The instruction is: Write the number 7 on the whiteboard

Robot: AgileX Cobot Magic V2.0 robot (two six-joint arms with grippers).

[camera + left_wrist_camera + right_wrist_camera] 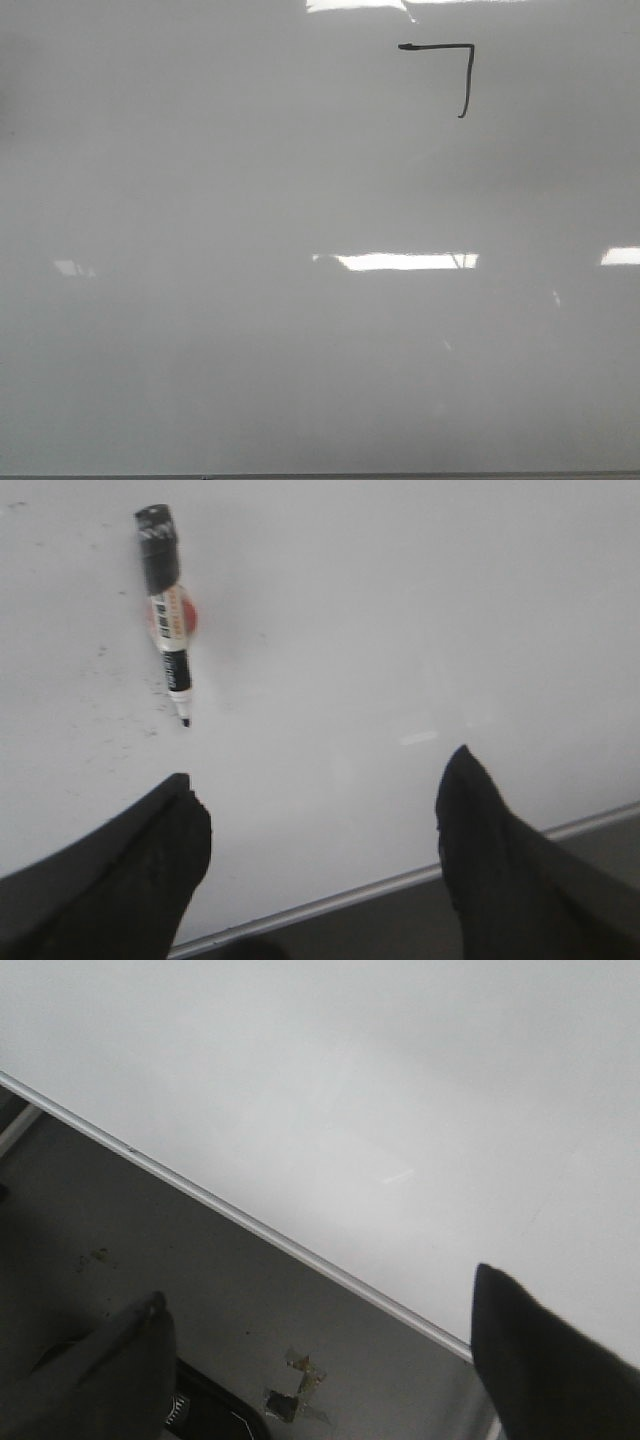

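Note:
The whiteboard [250,300] fills the front view, glossy pale grey. A thin black number 7 [462,70] is drawn in its upper part, just right of centre. No arm shows in the front view. In the left wrist view a black-capped marker [166,605] lies flat on the whiteboard [420,630], apart from my left gripper [325,785], which is open and empty above the board's edge. My right gripper [320,1310] is open and empty too, over the whiteboard's [400,1080] edge, one finger above the grey table beside it.
A metal frame strip [400,880] borders the whiteboard, with grey table [150,1230] beyond it. Scraps of torn tape [297,1385] and a dark object [215,1410] lie on the table near my right gripper. Bright light reflections [405,261] show on the board.

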